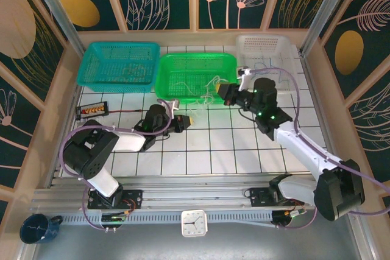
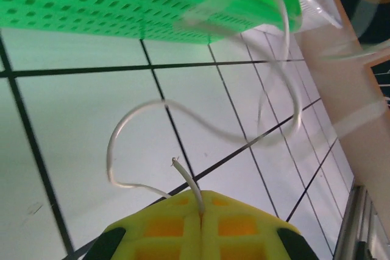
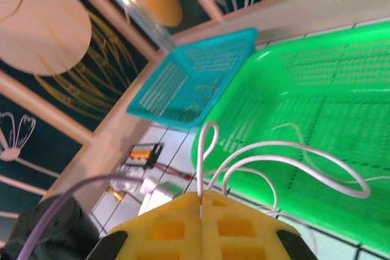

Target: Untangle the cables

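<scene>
Both pairs of jaws are pressed fully together, each nipping a thin white cable.

At the bottom middle of the left wrist view, the left gripper [image 2: 201, 206] has its yellow fingers [image 2: 244, 226] meeting with no gap. The cable [image 2: 214, 131] comes out of the seam. A short free end pokes up just above the fingers. The long run curls out to the left, sweeps right over the tiled table [image 2: 73, 138], then climbs to the rim of the green basket [image 2: 122, 4] along the top of the frame.

At the bottom middle of the right wrist view, the right gripper [image 3: 201, 198] is closed the same way. From its seam the cable rises in a narrow loop, and wider loops spread right over the green basket's floor. A teal basket [image 3: 195, 77] sits at upper centre, and a power strip [image 3: 141, 153] lies at lower left.

In the top view the left gripper is low over the table, left of centre. The right gripper is at the lower right edge of the green basket. Pale strands [image 1: 189, 83] lie inside that basket, and a blue one is in the white basket [image 1: 265, 47] at upper right. I cannot tell whether both grippers hold the same cable.
</scene>
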Robot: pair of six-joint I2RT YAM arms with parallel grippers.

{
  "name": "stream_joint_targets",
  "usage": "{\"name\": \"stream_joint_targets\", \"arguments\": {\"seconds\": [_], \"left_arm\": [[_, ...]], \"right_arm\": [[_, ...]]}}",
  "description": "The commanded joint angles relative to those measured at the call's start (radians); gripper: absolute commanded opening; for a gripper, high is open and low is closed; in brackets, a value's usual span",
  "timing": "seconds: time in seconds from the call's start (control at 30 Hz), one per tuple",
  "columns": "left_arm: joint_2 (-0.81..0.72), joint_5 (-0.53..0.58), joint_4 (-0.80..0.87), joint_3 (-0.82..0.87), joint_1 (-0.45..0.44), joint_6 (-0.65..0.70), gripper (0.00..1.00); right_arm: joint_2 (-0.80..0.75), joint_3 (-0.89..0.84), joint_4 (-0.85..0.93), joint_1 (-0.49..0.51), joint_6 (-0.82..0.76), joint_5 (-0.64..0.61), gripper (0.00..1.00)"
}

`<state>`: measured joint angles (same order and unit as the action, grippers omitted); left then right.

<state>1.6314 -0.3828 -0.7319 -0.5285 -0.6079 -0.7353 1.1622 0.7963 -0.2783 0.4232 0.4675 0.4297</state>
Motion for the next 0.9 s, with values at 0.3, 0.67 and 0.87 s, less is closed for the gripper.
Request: {"name": "stream_joint_targets", "arguments": {"seconds": [0.3,0.67,0.87], "left_arm": [[-0.084,0.084,0.040,0.099,-0.003,0.022,0.00],[-0.103,0.145,0.077,0.136,-0.002,0.026,0.00],[-0.098,0.178,0.107,0.141,-0.002,0.024,0.00]], "right_arm": [[-0.086,0.204,0.001,-0.224,0.057,0.022,0.00],[-0.070,0.394,0.013,-0.376,0.073,0.016,0.00],[-0.064,0.465,0.003,-0.501,0.123,0.016,0.00]]}}
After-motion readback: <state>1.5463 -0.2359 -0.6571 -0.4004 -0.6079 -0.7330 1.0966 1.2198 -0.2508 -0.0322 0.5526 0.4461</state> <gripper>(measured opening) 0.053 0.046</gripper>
